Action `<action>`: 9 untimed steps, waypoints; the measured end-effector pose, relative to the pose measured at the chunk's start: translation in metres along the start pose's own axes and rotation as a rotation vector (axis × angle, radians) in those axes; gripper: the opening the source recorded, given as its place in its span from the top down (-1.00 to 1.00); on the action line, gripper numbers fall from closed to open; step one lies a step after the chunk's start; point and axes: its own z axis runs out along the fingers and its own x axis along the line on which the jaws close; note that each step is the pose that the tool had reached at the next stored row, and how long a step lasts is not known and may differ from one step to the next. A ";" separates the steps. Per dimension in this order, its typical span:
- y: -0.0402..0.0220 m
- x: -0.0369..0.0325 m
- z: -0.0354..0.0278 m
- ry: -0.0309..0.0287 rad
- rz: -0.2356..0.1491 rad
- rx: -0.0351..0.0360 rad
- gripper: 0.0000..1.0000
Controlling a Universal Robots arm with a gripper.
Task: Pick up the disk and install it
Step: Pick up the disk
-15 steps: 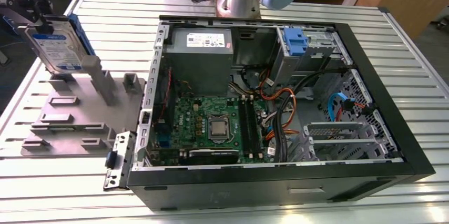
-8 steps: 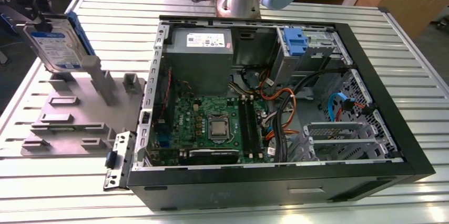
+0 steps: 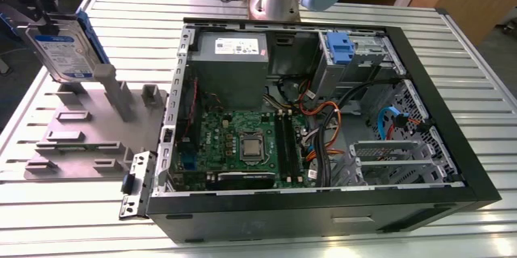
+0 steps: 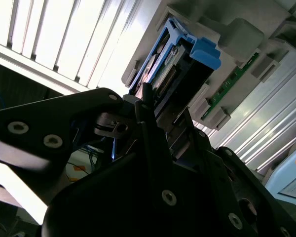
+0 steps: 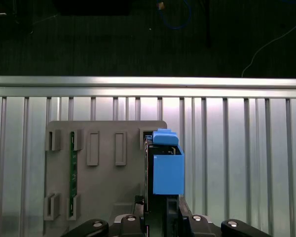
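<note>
The disk is a silver-grey drive with a blue-and-white label and blue side rails. It stands tilted on edge over the grey fixture plate at the exterior view's left, beside a grey post. My gripper reaches it from the far left edge of that view. In the first wrist view the disk shows end-on with its blue rail, and my gripper has a dark finger pressed on each side of it. The second wrist view shows the same hold on the disk by my gripper.
An open computer case lies on the slatted metal table, with a grey power-supply box, a motherboard, loose cables and a metal drive cage with a blue tab. A green memory stick sits in the fixture plate.
</note>
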 end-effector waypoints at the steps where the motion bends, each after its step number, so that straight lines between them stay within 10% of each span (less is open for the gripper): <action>1: 0.0000 0.0000 0.0000 0.0000 0.000 0.0001 0.30; 9: 0.0001 -0.0001 -0.0032 0.0000 0.000 0.0001 0.30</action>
